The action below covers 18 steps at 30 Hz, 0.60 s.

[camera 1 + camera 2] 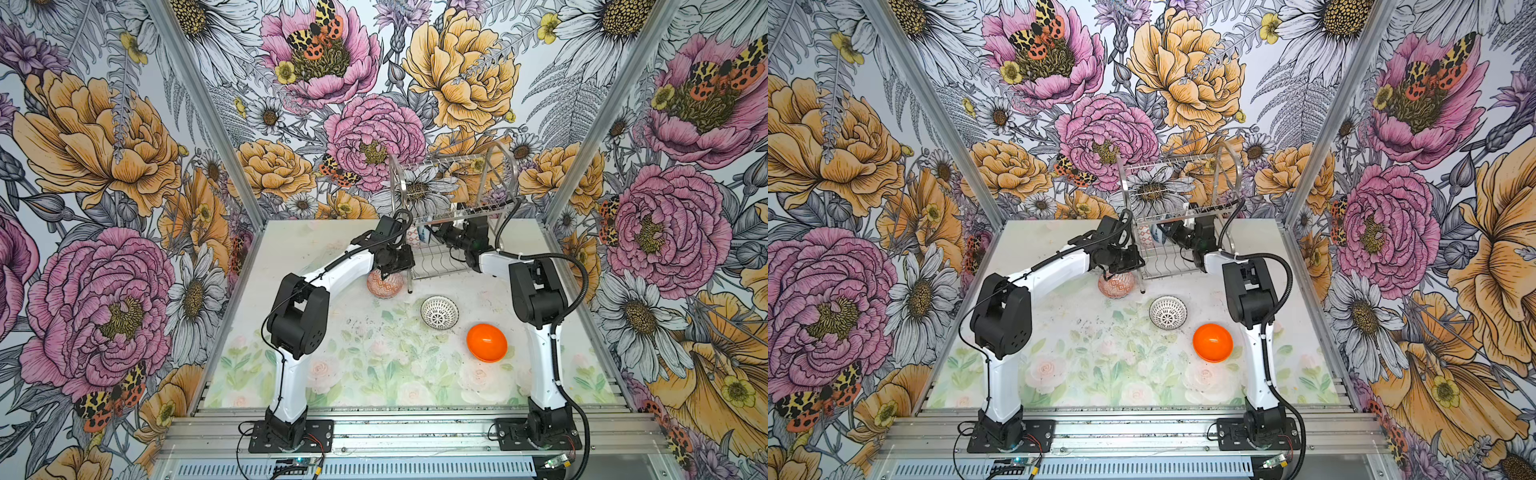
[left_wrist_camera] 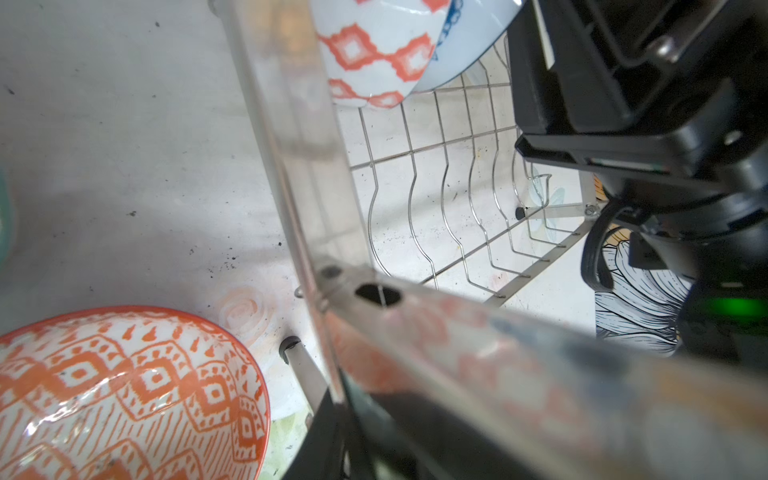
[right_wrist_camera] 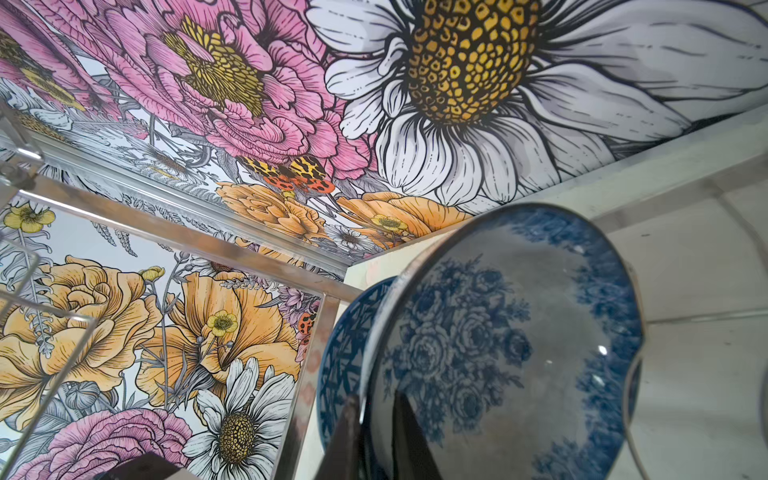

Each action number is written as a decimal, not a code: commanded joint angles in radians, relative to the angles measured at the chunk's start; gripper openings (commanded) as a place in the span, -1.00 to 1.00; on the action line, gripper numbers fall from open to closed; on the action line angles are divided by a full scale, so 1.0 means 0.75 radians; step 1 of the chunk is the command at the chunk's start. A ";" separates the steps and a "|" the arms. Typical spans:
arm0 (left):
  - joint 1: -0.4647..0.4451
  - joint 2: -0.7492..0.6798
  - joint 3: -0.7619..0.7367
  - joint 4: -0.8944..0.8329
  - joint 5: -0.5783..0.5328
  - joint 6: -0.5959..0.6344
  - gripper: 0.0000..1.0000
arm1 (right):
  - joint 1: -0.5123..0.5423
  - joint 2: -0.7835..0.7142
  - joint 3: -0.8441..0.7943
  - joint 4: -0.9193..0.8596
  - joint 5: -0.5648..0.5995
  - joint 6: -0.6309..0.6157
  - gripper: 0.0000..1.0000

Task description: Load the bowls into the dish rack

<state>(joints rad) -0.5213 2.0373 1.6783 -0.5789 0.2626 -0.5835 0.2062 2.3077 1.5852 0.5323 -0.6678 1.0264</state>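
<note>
A blue floral ceramic bowl [image 3: 498,345] stands on edge in the lower tier of the shiny steel wire dish rack [image 1: 436,257]. A second blue bowl [image 3: 340,345] and a white bowl with orange diamonds [image 2: 365,54] lean just beyond the right claw [image 3: 374,411], whose narrow jaws pinch the floral rim. The right arm reaches low under the upper tier. The left claw [image 1: 390,270], slightly open, hangs beside the rack's end frame over an orange-patterned bowl [image 1: 384,286] on the desk [image 1: 332,316]. A black-and-white lattice bowl [image 1: 439,312] and a glossy orange bowl [image 1: 486,343] lie nearer the arm bases than both claws.

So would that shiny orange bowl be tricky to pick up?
Probably slippery: the orange bowl has a smooth, glossy surface. It looks rigid, so it should keep its shape. Being round, it may rock or skid if pushed.
</note>
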 commanded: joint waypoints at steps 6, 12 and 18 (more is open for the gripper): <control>0.053 0.081 -0.029 -0.222 -0.041 -0.096 -0.66 | 0.009 0.017 -0.094 -0.294 -0.029 -0.055 -0.67; 0.046 0.081 -0.026 -0.222 -0.045 -0.104 -0.66 | 0.009 -0.011 -0.123 -0.345 -0.024 -0.102 -0.67; 0.034 0.082 -0.024 -0.221 -0.050 -0.110 -0.65 | 0.009 -0.039 -0.154 -0.395 -0.011 -0.157 -0.66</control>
<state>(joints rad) -0.5213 2.0384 1.6814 -0.5827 0.2626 -0.5835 0.2035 2.2604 1.5349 0.4847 -0.6540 0.9268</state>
